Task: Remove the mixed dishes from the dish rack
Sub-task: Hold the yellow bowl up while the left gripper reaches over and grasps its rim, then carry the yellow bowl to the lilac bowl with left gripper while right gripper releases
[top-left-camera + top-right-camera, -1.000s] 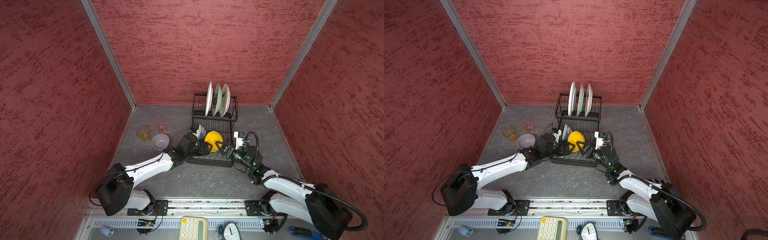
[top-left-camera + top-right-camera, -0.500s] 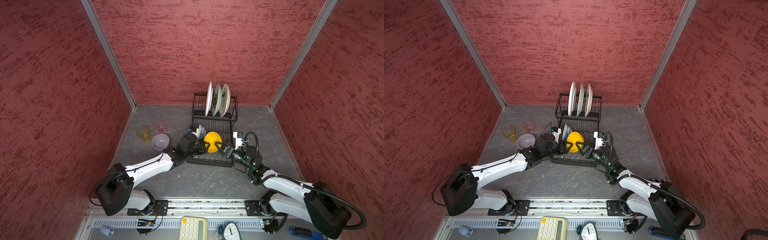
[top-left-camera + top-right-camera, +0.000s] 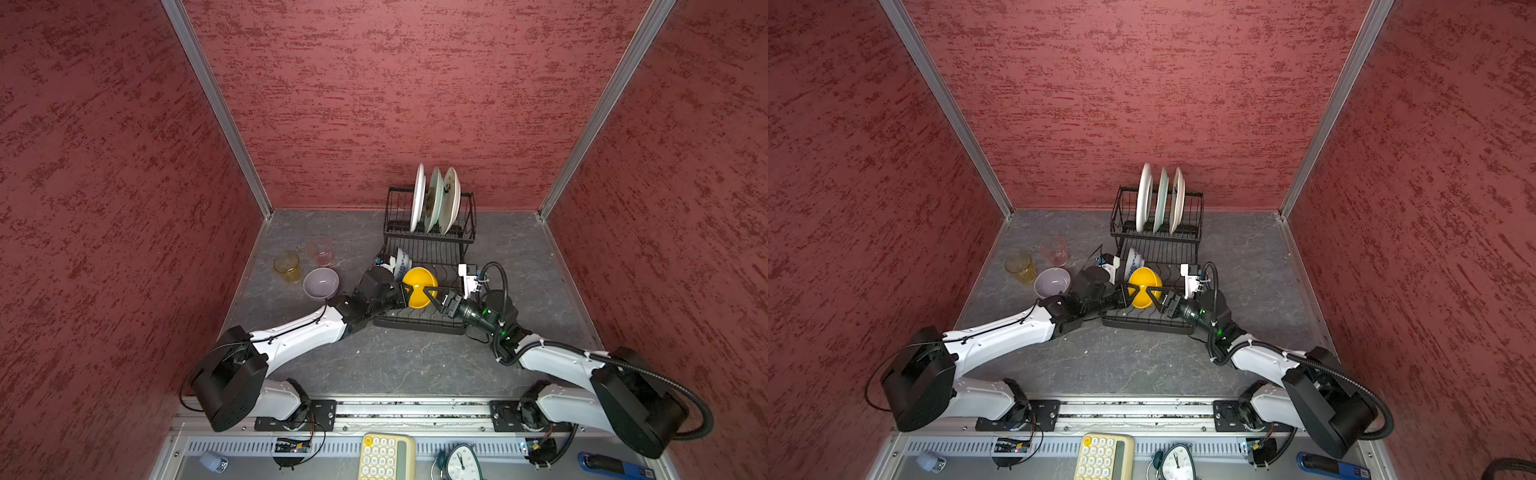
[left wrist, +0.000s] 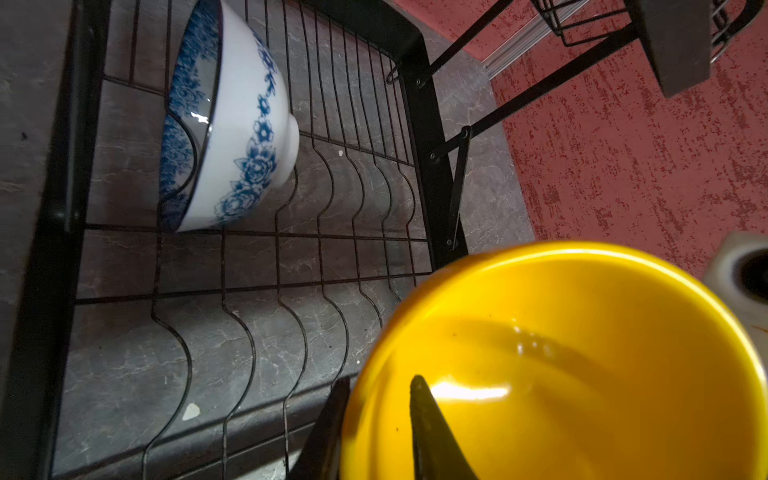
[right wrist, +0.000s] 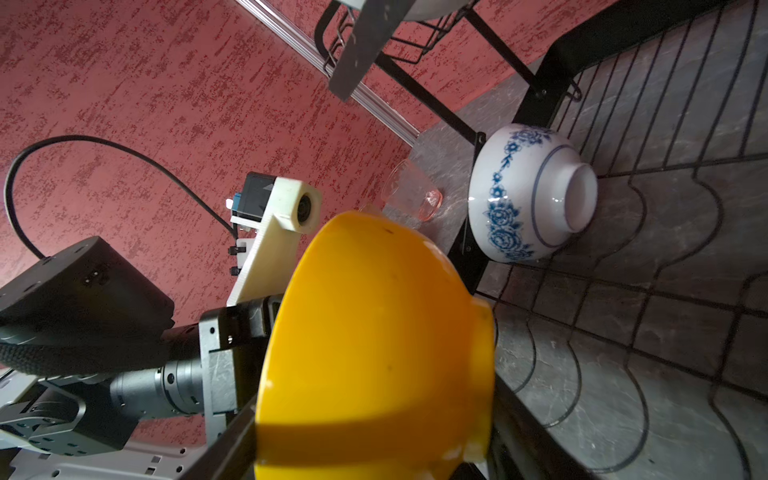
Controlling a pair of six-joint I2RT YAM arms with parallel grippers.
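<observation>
Gripping yellow bowl (image 3: pixel 415 277) are left tool (image 4: pixel 376 415) and right tool (image 3: pixel 430 293); only left wrist shows rim pinch.

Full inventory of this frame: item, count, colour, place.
table: 1, grey
dish rack: 1, black wire; back centre of table
plates: 3, white, pale green, cream; upright in dish rack's tall basket
blue-white bowl: 1; on its side on the rack tray
yellow bowl: 1; held over the tray
lavender bowl: 1; table, left of dish rack
amber tumbler: 1; behind lavender bowl
pink tumbler: 1; beside amber tumbler
calculator: 1, yellow; front ledge
clock: 1, white face; front ledge
left pincer: 1, black; clamped on yellow bowl's rim
right pincer: 1, black; gripping the yellow bowl opposite
</observation>
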